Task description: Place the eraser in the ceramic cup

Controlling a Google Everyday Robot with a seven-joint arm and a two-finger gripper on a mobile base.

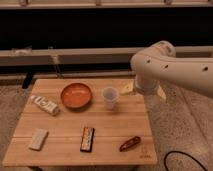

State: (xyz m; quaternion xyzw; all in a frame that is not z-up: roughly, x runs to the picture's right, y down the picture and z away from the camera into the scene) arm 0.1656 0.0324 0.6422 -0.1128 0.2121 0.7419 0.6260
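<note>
The room is dim, with dark shelving and a pale rail running behind a light wooden table (115, 127) on a speckled floor. Taking the table's middle as the dial, an orange bowl (76, 95) sits at twelve o'clock and the white cup (110, 97) stands upright just beside it at about one. A white tube (45, 105) lies tilted at ten. The eraser (38, 139), a pale flat block, lies at eight near the front left corner, well apart from the cup. A dark bar (87, 138) lies at six and a brown oblong thing (130, 143) at four. The white arm (170, 67) reaches in from three o'clock, and its gripper (145, 91) hangs over the far right corner at two, near the cup. I cannot tell whether it is open or closed.
</note>
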